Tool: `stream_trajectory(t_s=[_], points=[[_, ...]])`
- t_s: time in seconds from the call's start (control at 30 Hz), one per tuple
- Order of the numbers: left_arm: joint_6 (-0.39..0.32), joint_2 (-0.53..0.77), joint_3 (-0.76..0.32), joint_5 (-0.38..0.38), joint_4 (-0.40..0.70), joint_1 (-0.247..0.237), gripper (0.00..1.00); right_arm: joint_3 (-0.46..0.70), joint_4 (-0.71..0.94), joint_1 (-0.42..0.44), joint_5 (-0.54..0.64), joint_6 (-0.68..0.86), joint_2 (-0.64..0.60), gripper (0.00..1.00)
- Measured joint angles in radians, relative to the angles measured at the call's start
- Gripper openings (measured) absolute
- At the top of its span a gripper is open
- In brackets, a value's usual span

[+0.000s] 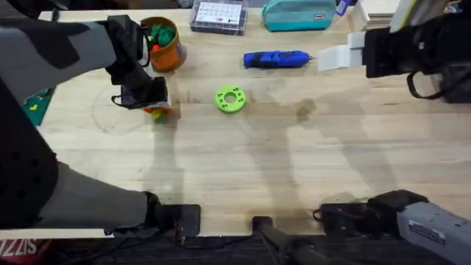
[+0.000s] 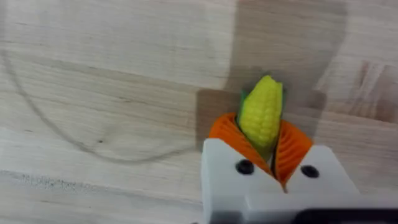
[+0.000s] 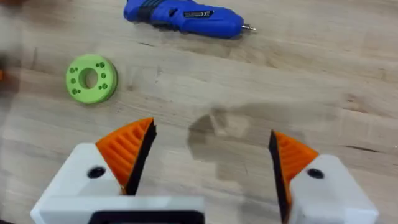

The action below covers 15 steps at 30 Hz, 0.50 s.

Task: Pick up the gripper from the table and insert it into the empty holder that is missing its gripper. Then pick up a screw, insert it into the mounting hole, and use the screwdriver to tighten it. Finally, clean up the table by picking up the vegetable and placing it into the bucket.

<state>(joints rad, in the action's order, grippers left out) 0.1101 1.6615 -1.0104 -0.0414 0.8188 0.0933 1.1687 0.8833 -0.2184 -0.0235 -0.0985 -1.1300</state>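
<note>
Near the worktop's far-left corner, your left hand [image 2: 267, 146] pinches the small yellow ribbed plastic corn vegetable [image 2: 261, 115] mid-body: light, stiff, slippery. Your right hand [image 3: 211, 149] gapes empty.

No text, label or number can be read anywhere, except white letters with a "ZZ" on the red item at the overhead view's bottom-left edge.

Light wooden table [image 1: 294, 162]. Resting on it: blue screwdriver [image 1: 276, 59], green ring-shaped disc [image 1: 230, 99], orange bucket [image 1: 163, 46], teal pouch [image 1: 298, 15], and what looks like a clear parts box [image 1: 218, 16].
</note>
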Motion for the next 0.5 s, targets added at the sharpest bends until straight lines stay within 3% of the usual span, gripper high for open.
stream_trajectory(t_s=[0.23,0.5], points=[[0.0,-0.008,-0.053,0.049,0.046,0.0,0.04,0.0,0.0,0.0,0.0,0.0,0.0,0.991],[0.0,-0.138,-0.261,0.124,0.005,0.0,0.04,0.0,-0.02,0.0,0.0,-0.003,0.0,0.994]])
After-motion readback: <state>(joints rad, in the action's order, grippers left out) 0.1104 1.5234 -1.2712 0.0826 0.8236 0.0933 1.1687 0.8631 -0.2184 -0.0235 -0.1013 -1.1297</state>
